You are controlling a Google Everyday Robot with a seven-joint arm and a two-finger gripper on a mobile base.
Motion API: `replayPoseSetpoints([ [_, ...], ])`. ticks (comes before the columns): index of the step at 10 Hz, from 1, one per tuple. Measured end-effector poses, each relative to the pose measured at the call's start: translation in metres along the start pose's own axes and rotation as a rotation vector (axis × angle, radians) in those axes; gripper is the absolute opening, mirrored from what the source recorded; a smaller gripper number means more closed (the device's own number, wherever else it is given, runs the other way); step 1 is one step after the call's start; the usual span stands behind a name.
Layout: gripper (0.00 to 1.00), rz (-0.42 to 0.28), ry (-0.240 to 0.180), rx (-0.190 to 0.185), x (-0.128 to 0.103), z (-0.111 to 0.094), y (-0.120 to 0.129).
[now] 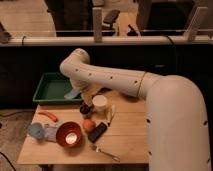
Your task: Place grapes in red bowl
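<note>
The red bowl (69,135) stands on the wooden table (132,142) at the front left, its inside glossy and light. My gripper (86,106) hangs from the white arm just behind and to the right of the bowl, close to the table top beside a white cup (100,102). A dark shape sits at the gripper's tip; I cannot tell whether it is the grapes. No bunch of grapes shows anywhere else on the table.
A round orange fruit (89,124) and a black block (97,132) lie right of the bowl. A green tray (52,89) stands at the back left. An orange-red stick (48,116), blue items (38,131), a yellowish piece (110,115) and a metal utensil (105,152) lie around.
</note>
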Motion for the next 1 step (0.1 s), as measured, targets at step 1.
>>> replayPoseSetpoints([
  [1, 0.80, 0.021, 0.003, 0.006, 0.0008, 0.0016, 0.0016],
])
